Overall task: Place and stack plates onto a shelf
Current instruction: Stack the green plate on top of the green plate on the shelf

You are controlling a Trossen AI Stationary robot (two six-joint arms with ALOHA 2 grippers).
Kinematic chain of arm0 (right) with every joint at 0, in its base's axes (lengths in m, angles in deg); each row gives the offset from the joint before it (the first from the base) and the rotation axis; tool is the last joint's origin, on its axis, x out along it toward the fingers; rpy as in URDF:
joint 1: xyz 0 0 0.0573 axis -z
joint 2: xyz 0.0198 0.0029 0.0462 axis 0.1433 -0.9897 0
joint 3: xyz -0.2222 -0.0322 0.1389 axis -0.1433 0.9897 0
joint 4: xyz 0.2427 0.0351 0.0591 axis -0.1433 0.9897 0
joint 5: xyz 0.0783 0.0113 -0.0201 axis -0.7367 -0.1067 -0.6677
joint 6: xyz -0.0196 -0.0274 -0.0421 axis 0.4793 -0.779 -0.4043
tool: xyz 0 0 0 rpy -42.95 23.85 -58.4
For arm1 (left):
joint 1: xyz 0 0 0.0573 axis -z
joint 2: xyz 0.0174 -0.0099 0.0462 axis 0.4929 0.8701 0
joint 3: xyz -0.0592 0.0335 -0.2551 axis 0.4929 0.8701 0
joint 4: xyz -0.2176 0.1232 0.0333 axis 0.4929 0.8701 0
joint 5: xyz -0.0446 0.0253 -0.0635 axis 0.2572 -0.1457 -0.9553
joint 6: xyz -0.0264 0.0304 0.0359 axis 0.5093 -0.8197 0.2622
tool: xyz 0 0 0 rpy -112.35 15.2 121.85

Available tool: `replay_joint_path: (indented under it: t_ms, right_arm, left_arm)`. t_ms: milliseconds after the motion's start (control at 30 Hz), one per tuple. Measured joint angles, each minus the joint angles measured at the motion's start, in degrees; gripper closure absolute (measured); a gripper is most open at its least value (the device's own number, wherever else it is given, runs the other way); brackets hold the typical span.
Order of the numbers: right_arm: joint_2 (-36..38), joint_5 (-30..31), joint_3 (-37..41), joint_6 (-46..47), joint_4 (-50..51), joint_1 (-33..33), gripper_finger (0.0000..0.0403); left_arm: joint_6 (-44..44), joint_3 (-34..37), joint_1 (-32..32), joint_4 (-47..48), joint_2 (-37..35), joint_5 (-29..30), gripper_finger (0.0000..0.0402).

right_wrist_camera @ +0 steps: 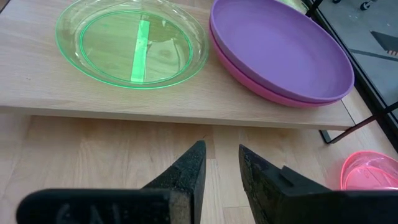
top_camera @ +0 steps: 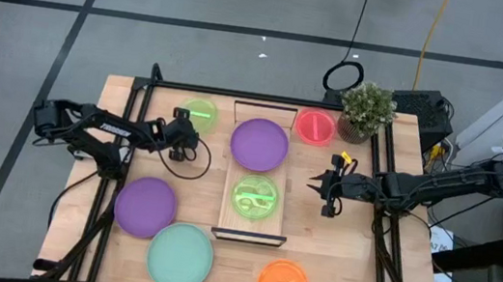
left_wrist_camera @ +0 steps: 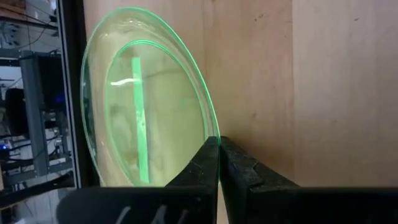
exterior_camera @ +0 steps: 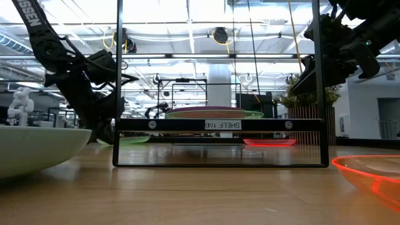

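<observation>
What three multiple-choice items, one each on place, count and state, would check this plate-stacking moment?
1. Where is the left gripper?
A. at the lime plate near the table's back-left
B. over the orange plate
C. above the shelf

2. How many lime-green plates are in view?
A. one
B. two
C. three

3. How do the left gripper's fingers stand?
A. wide apart
B. out of sight
C. shut on the plate rim

Key:
1 A: the high view puts it beside the back-left lime plate, off the shelf.
2 B: that one, plus the lime plate on the shelf.
3 C: the left wrist view shows the fingers pressed together at the plate's edge.
</observation>
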Motion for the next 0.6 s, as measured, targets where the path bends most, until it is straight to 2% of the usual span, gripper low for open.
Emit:
replay_joint_path:
  t_ms: [600]
  right_arm:
    - [0.00, 0.00, 0.00, -0.66, 0.02, 0.00, 0.0321]
  left_arm:
    - [0.15, 0.26, 4.62, 2.24, -3.54, 2.28, 0.0398]
